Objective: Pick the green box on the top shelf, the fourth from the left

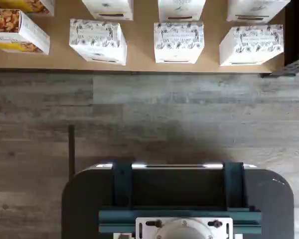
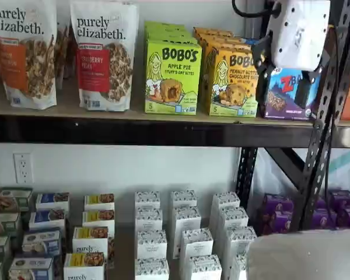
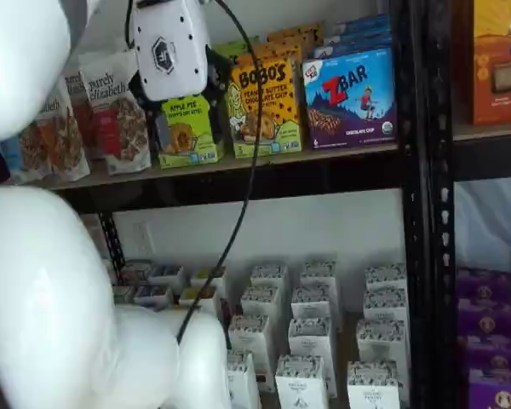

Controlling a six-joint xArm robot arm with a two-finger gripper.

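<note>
Claw (image 2: 284,84) of mine hangs in front of the top shelf (image 2: 134,133), fingers spread wide and empty. On that shelf the green box (image 2: 172,77) stands upright, tall axis vertical, printed face outward, between a granola bag (image 2: 105,55) and the orange-yellow box (image 2: 232,81). In a shelf view my claw (image 3: 190,106) partly covers the green box (image 3: 187,132).
</note>
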